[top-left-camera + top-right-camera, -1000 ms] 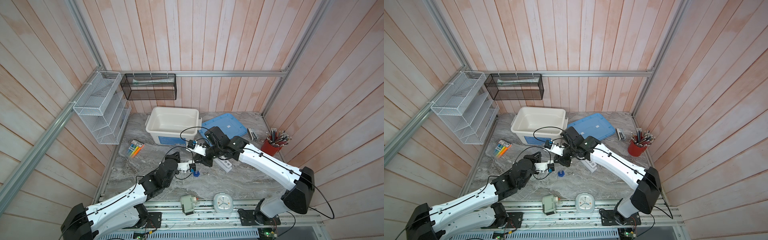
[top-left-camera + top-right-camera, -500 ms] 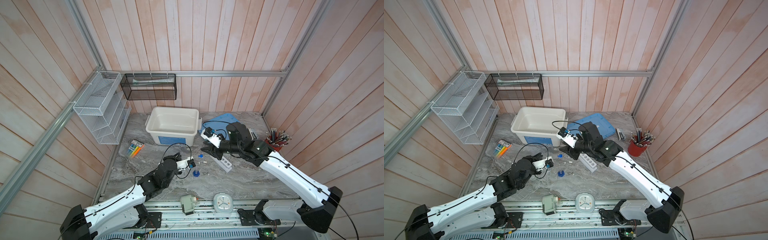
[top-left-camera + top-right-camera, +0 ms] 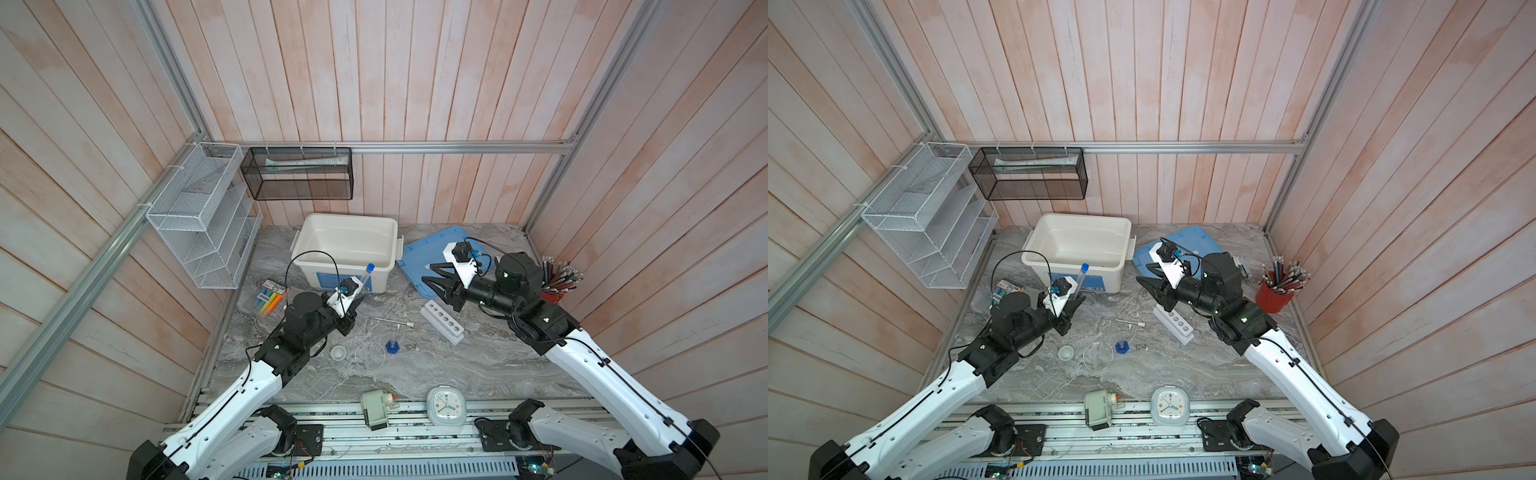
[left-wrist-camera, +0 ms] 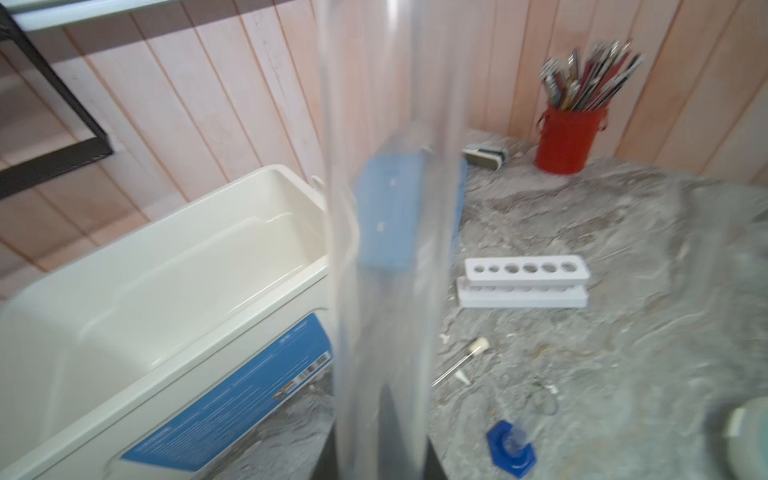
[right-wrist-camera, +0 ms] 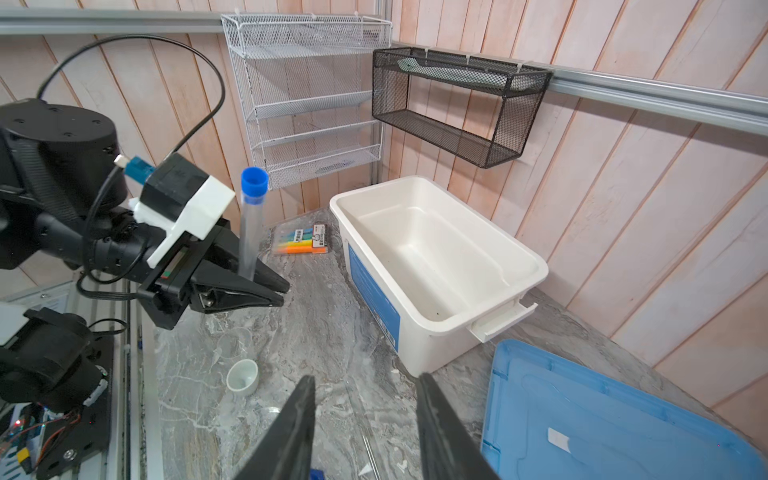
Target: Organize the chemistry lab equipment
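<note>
**Inspector:** What change is recorded, largest items first?

**Assessor:** The white bin is found empty and uncovered at the back of the table. Its blue lid is laid flat just beside it. The right gripper has been drawn back from the middle of the table and is now held near the lid. Its fingers are spread and nothing is between them. The left gripper is left as sole holder of the blue-capped tube. The tube is pinched near its lower end and kept upright in front of the bin.

**Inspector:** What is meant for the task?

**Assessor:** A hand-over is judged complete. The tube is judged ready to be seated in the six-hole rack, which stands on the table with every hole vacant. Whether the rack or the bin is intended cannot be told. The other items are found loose on the table. These are the clear dish, the blue-based cylinder just beside it, a small cup, and the white-capped tube. The white-capped tube lies flat between the left gripper and the rack.

**Inspector:** Is any writing noted?

**Assessor:** A blue label with a barcode is noted on the bin's front wall, but its print is too blurred to be read. A pack of markers carries a printed card whose characters cannot be made out. A white sticker on the lid appears blank.
</note>
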Robot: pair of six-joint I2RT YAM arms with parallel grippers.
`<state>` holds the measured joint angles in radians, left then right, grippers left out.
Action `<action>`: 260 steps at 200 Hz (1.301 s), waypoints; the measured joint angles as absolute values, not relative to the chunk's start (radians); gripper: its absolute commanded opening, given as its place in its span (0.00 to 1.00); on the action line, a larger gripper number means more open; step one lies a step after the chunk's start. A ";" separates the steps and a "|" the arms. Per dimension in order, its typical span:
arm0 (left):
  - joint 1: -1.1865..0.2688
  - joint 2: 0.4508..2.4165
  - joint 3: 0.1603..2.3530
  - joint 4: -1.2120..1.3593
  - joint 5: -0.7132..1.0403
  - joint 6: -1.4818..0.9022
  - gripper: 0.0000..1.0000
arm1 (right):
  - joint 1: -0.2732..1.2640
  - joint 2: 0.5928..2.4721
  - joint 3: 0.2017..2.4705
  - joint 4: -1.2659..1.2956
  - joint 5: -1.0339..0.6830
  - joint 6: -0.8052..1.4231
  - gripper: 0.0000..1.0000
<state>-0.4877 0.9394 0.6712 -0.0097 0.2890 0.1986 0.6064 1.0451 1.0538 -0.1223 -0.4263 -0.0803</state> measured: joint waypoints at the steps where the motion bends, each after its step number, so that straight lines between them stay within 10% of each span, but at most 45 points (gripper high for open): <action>1: -0.483 0.944 0.673 -0.007 0.307 0.191 0.11 | 0.606 1.045 1.053 -0.119 -0.428 -0.079 0.44; 80: -0.410 1.116 0.730 0.039 0.834 0.006 0.11 | 0.646 1.209 1.078 0.081 -0.601 -0.022 0.45; 260: -0.410 1.079 0.729 0.042 0.916 -0.001 0.09 | 0.730 1.398 1.185 0.241 -0.762 0.067 0.34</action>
<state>-0.4103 1.0794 0.7292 0.0422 0.9165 -0.0010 0.7303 1.3979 1.1847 0.2405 -0.7620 0.0673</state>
